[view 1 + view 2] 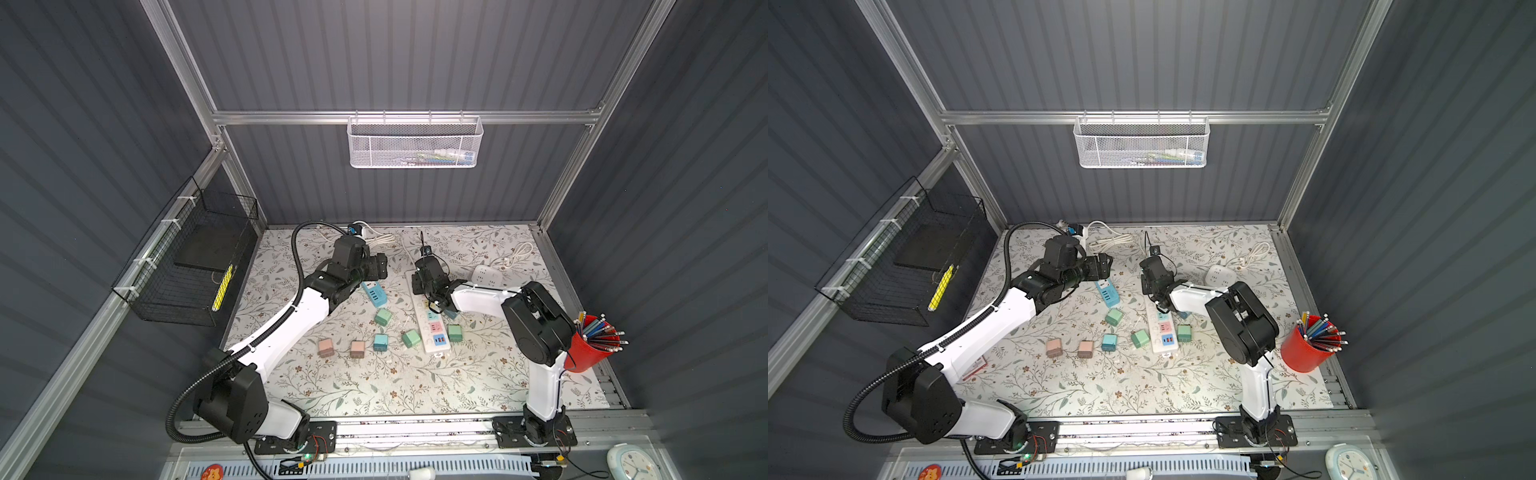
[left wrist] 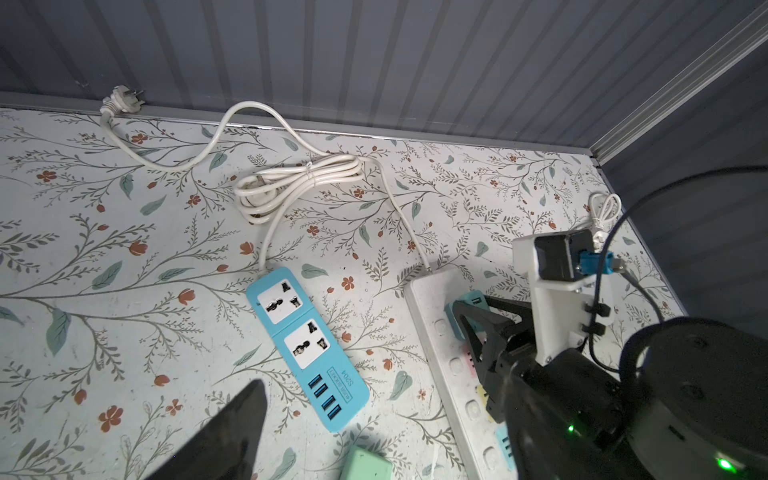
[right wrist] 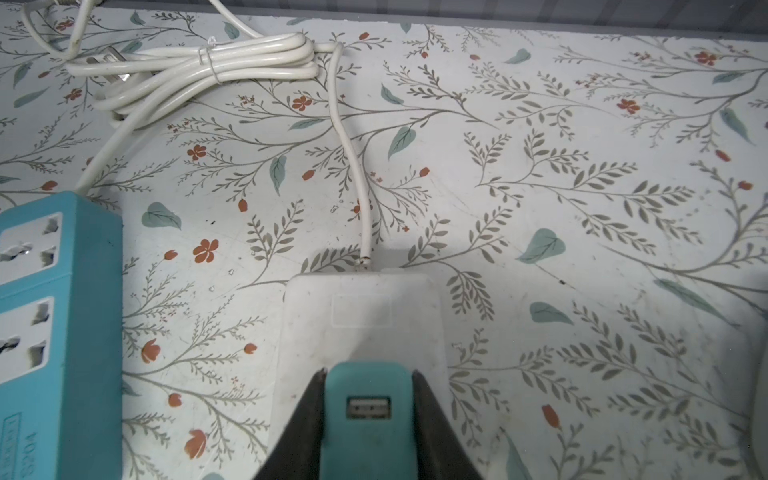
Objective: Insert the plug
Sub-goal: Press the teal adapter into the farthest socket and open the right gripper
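The teal plug [image 3: 368,419] sits on the white power strip [image 3: 361,324] near its 12 o'clock cord end. Its USB port faces away from the strip, its length runs along the fingers, and its prongs are hidden. The right fingers [image 3: 436,432] clamp its two sides. The left fingers [image 2: 232,432] hang apart over the blue strip [image 2: 307,345], which lies at 9 o'clock of the white one.

The plug [image 3: 368,415] is cut by the frame edge, its prongs hidden. In both top views the right gripper [image 1: 419,284] covers the twelve-o'clock end of the strip [image 1: 426,334].
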Tool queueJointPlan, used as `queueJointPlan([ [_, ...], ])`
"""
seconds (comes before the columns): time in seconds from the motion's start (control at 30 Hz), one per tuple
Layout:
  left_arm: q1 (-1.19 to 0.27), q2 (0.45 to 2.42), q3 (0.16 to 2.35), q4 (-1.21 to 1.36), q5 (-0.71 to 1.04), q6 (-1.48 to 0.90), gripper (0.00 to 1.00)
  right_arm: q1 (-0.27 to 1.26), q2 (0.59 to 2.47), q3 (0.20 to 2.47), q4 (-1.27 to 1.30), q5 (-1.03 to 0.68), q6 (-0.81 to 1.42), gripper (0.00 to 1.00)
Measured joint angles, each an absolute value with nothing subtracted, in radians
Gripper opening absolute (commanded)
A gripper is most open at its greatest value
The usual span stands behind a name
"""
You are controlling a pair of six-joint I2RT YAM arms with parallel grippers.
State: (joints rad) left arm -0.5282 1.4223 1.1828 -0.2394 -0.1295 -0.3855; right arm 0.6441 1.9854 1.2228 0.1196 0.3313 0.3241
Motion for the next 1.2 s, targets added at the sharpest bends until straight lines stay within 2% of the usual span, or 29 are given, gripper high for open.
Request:
queueJointPlan([
  [0.1,-0.528,1.412,1.183,-0.239,-0.13,-0.385,0.89,0.647,1.985,1.253,0.042,0.321,0.326,0.51],
  [0.3,-0.528,1.402,1.183,-0.239,-0.13,-0.384,0.9,0.656,1.98,1.314,-0.088,0.299,0.309,0.66],
  [0.63,-0.528,1.391,1.176,-0.239,-0.13,-0.377,0.91,0.614,1.882,1.395,-0.15,0.273,0.282,0.66],
  [0.93,-0.528,1.39,1.176,-0.239,-0.13,-0.377,0.9,0.558,1.935,1.39,-0.203,0.232,0.272,0.65],
  [1.2,-0.528,1.394,1.176,-0.238,-0.13,-0.374,0.91,0.558,1.927,1.301,-0.083,0.231,0.309,0.65],
])
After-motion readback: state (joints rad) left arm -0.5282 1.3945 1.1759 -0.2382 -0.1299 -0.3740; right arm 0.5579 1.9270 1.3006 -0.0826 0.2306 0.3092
